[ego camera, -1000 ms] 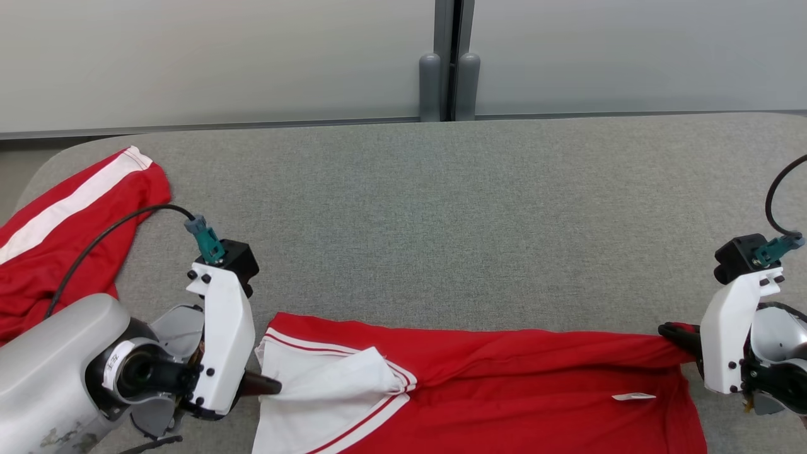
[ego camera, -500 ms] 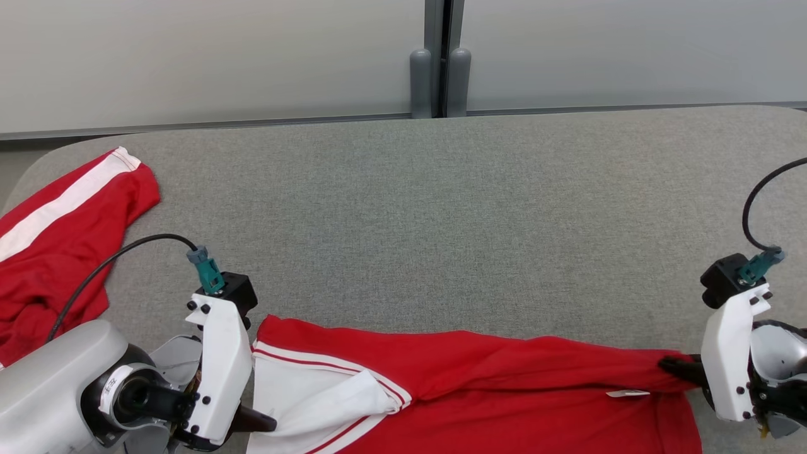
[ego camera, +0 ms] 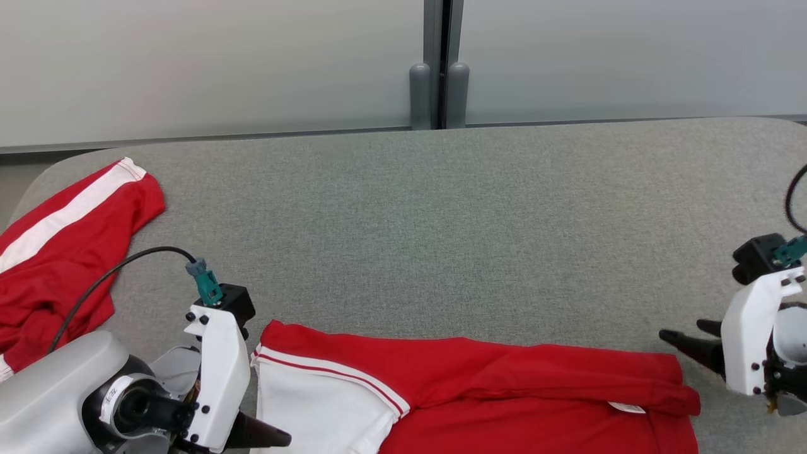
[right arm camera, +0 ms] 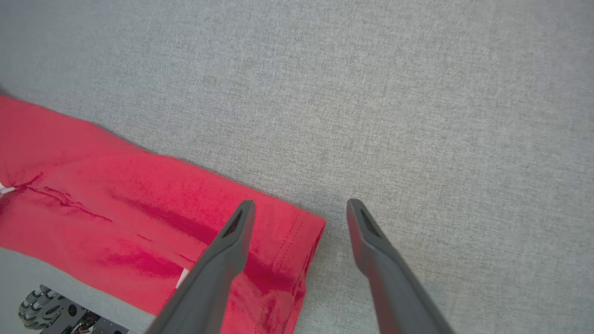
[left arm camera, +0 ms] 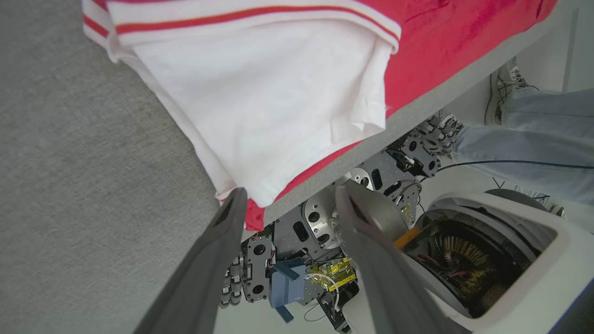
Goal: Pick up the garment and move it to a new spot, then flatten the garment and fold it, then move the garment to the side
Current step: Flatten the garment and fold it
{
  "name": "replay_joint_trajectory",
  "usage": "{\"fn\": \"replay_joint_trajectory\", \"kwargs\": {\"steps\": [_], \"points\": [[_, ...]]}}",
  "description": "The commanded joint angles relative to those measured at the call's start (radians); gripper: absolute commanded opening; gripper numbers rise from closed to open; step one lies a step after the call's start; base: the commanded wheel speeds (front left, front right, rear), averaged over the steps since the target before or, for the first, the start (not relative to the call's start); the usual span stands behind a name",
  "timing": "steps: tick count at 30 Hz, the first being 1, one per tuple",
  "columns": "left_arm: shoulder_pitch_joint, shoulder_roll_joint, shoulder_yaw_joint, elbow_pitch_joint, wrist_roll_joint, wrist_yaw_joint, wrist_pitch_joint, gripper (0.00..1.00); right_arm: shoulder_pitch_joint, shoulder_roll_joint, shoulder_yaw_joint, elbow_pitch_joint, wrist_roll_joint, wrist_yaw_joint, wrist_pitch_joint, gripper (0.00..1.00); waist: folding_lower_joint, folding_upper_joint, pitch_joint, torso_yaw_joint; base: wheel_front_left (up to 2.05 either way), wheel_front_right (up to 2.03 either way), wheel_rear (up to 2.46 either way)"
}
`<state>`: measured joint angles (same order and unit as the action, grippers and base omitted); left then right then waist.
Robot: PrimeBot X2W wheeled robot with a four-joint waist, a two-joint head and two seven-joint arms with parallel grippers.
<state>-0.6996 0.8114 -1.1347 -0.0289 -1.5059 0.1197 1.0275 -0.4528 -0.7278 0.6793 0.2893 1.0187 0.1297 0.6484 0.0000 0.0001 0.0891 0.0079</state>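
The red garment (ego camera: 504, 391) lies stretched in a long band along the near edge of the grey surface (ego camera: 441, 221). Its white, red-striped panel (left arm camera: 260, 102) is at the left end and a small white label (ego camera: 624, 408) sits near the right end. Some of the cloth lies close to the front edge, and a raised crease runs lengthwise through the red part.

The left hand (left arm camera: 291, 197) is just beside the white panel's corner, its fingers spread wide and gripping nothing. The right hand (right arm camera: 301, 206) is at the far right end, equally wide and empty, with one finger above the hem and the other over bare surface.

To me the garment looks set down at its new spot, so the flattening step is in hand. The next move probably calls for fresh grips on the corners, or a sweep along the crease, before any fold.

A second red garment with a white stripe (ego camera: 63, 233) lies bunched at the far left, well apart. Beyond the surface's edge stands a person's leg in jeans (left arm camera: 533, 134).
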Motion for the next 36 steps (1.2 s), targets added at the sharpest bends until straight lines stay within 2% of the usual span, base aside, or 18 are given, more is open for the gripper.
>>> {"fn": "replay_joint_trajectory", "kwargs": {"steps": [1, 5, 8, 11, 14, 16, 17, 20, 21, 24, 27, 31, 36], "points": [[0.012, -0.001, 0.014, 0.0, -0.007, -0.006, -0.013, 1.0, 0.006, -0.004, -0.028, -0.004, 0.019, 0.002, -0.034, 1.0, 0.0, -0.0001, -0.013, 0.007, 0.0, 0.0, 0.0], [0.009, -0.005, 0.051, -0.008, -0.001, -0.025, -0.077, 1.0, 0.035, -0.013, -0.096, -0.027, 0.033, 0.002, -0.131, 1.0, 0.0, -0.0001, -0.038, 0.017, 0.0, 0.0, 0.0], [0.019, -0.011, 0.098, -0.015, 0.018, -0.042, -0.182, 1.0, 0.065, -0.004, -0.156, -0.047, 0.033, 0.002, -0.221, 1.0, 0.0, -0.0001, -0.056, 0.022, 0.0, 0.0, 0.0], [0.043, -0.017, 0.173, -0.028, 0.042, -0.056, -0.357, 1.0, 0.095, 0.012, -0.217, -0.066, -0.006, 0.002, -0.33, 1.0, 0.0, -0.0001, -0.067, 0.021, 0.0, 0.0, 0.0], [0.09, -0.015, 0.249, -0.04, 0.085, -0.054, -0.565, 1.0, 0.134, 0.056, -0.29, -0.07, -0.054, 0.002, -0.449, 1.0, 0.0, -0.0001, -0.075, 0.021, 0.0, 0.0, 0.0], [0.126, -0.005, 0.288, -0.047, 0.124, -0.041, -0.685, 1.0, 0.164, 0.097, -0.35, -0.062, -0.093, 0.002, -0.532, 1.0, 0.0, -0.0001, -0.079, 0.024, 0.0, 0.0, 0.0], [0.165, 0.004, 0.316, -0.061, 0.163, -0.014, -0.795, 1.0, 0.206, 0.149, -0.392, -0.068, -0.125, 0.002, -0.591, 1.0, 0.0, -0.0001, -0.082, 0.029, 0.0, 0.0, 0.0], [0.235, 0.007, 0.357, -0.082, 0.213, 0.045, -0.954, 1.0, 0.26, 0.213, -0.461, -0.073, -0.178, 0.002, -0.668, 1.0, 0.0, -0.0001, -0.083, 0.038, 0.0, 0.0, 0.0], [0.235, 0.007, 0.357, -0.082, 0.213, 0.045, -0.954, 1.0, 0.26, 0.213, -0.461, -0.073, -0.178, 0.002, -0.668, 1.0, 0.0, -0.0001, -0.083, 0.038, 0.0, 0.0, 0.0], [0.311, -0.005, 0.386, -0.098, 0.261, 0.112, -1.103, 1.0, 0.32, 0.279, -0.513, -0.085, -0.22, 0.002, -0.713, 1.0, 0.0, -0.0001, -0.085, 0.047, 0.0, 0.0, 0.0], [0.398, -0.048, 0.409, -0.092, 0.293, 0.171, -1.236, 1.0, 0.37, 0.328, -0.548, -0.112, -0.254, 0.002, -0.743, 1.0, 0.0, -0.0001, -0.087, 0.057, 0.0, 0.0, 0.0], [0.498, -0.142, 0.481, -0.055, 0.386, 0.208, -1.291, 1.0, 0.437, 0.364, -0.547, -0.142, -0.263, 0.002, -0.741, 1.0, 0.0, -0.0001, -0.091, 0.058, 0.0, 0.0, 0.0], [0.657, -0.319, 0.701, -0.049, 0.66, 0.187, -1.292, 1.0, 0.486, 0.394, -0.57, -0.143, -0.298, 0.002, -0.748, 1.0, 0.0, -0.0001, -0.095, 0.055, 0.0, 0.0, 0.0]]}}
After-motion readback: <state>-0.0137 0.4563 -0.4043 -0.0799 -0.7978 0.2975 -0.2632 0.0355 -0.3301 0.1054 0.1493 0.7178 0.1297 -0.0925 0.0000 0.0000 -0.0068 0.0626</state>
